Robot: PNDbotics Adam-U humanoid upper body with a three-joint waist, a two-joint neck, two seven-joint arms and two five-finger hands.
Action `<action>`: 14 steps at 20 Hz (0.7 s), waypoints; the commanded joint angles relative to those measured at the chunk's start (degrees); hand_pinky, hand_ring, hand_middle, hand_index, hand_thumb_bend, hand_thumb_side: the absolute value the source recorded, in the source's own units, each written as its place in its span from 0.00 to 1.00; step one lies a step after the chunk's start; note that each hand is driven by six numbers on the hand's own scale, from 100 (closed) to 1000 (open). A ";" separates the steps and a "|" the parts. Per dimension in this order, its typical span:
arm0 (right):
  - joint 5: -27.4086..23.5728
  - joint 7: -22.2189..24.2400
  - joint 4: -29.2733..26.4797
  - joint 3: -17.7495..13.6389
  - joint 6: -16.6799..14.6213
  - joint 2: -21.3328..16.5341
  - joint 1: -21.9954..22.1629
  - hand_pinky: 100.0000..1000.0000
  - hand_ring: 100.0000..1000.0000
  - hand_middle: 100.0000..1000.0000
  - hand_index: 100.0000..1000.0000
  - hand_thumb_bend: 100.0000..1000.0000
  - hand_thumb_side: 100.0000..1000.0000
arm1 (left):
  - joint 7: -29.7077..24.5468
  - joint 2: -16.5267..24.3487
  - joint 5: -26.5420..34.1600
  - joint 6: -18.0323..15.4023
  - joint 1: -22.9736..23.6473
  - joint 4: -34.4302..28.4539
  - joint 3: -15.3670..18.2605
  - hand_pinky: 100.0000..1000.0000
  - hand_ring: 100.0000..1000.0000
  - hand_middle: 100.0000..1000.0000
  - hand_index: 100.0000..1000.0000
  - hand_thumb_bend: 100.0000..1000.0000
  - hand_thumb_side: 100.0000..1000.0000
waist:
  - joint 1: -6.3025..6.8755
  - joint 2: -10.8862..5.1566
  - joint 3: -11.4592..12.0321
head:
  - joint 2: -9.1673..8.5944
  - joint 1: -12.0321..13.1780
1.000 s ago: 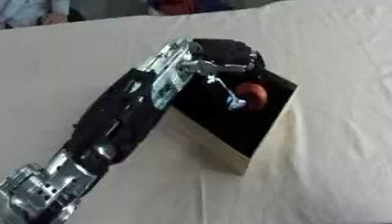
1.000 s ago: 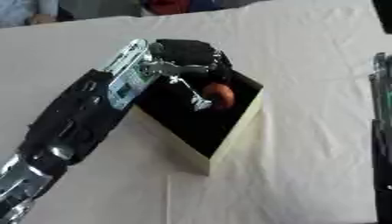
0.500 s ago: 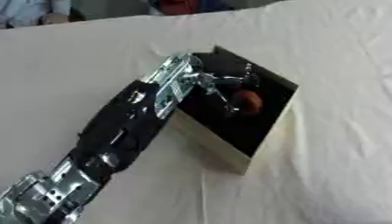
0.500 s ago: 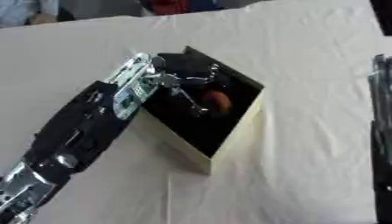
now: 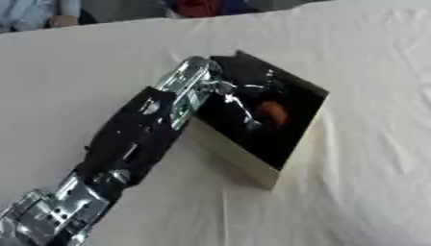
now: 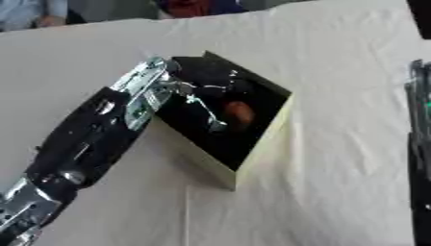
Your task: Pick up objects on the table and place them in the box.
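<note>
A small round reddish-brown object (image 5: pixel 271 111) lies inside the black-lined, cream-walled open box (image 5: pixel 292 153) at mid-frame. It looks rigid, light and smooth, so it could roll; cupping it from above around its widest part seems safest. The robot's left hand (image 5: pixel 240 98) reaches into the box from the lower left; whether its fingers touch or enclose the object cannot be told. White cloth-covered table (image 5: pixel 362 72) surrounds everything.
</note>
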 commanded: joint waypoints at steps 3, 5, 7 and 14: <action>0.03 -0.12 -1.16 -0.49 0.04 -0.78 -0.54 0.71 0.79 0.58 0.69 0.00 0.66 | 0.65 1.82 3.20 1.17 -1.30 -5.57 1.92 0.63 0.79 0.75 0.84 0.00 0.30 | -0.56 -1.79 0.43 | 0.33 -0.24; 0.11 -0.17 -1.16 -0.53 0.01 -0.73 -0.47 0.71 0.79 0.58 0.69 0.00 0.66 | 0.41 2.58 4.91 2.02 -1.35 -7.92 2.50 0.63 0.78 0.75 0.84 0.00 0.30 | -0.62 -1.94 0.62 | 0.28 -0.35; 0.21 -0.27 -1.16 -0.61 -0.07 -0.62 -0.44 0.71 0.79 0.58 0.69 0.00 0.66 | 0.51 3.44 6.67 2.87 -1.20 -10.62 3.18 0.62 0.78 0.75 0.84 0.00 0.30 | -0.69 -2.07 0.77 | -0.01 -0.52; 0.58 -0.52 -1.16 -0.86 -0.26 -0.47 -0.39 0.72 0.79 0.58 0.69 0.00 0.65 | 4.01 5.52 12.69 7.33 0.83 -20.27 7.52 0.60 0.75 0.73 0.82 0.00 0.36 | -1.05 -2.38 1.24 | -0.69 -1.15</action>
